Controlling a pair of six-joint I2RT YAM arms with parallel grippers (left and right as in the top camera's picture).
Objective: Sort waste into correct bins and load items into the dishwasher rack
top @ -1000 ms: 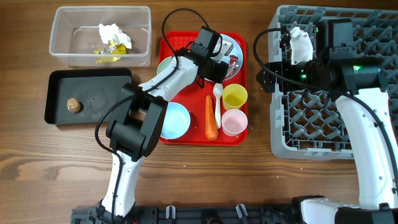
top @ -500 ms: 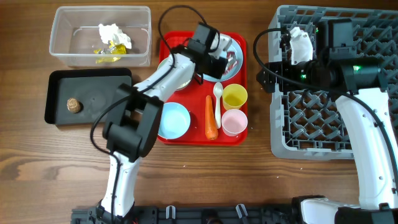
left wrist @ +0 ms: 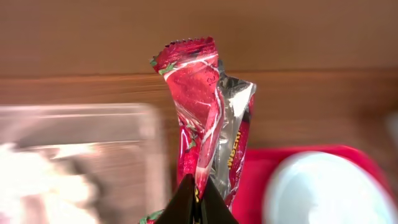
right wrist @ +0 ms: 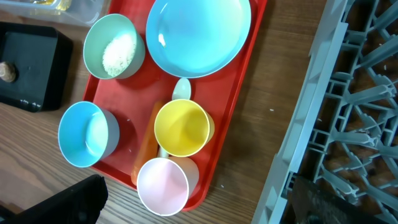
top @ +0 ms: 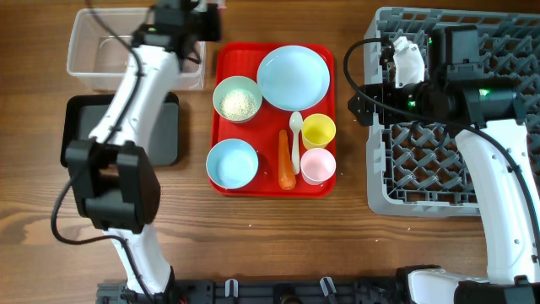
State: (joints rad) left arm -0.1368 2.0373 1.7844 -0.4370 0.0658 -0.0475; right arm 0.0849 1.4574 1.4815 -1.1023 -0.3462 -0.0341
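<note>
Left wrist: left hand point(left wrist: 198, 205) pinching red wrapper point(left wrist: 196, 106), seemingly beside clear tub point(left wrist: 74, 146).

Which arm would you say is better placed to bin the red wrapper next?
Left. The left gripper is shut on the red wrapper beside the clear tub; the right gripper is open, far off by the dishwasher rack.

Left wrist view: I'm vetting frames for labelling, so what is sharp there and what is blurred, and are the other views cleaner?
Left wrist view: the red wrapper is sharp, the clear tub and red tray behind it blurred. Overhead view: evenly lit and sharp. Right wrist view: crisp, with a small glint on the light-blue plate.
</note>
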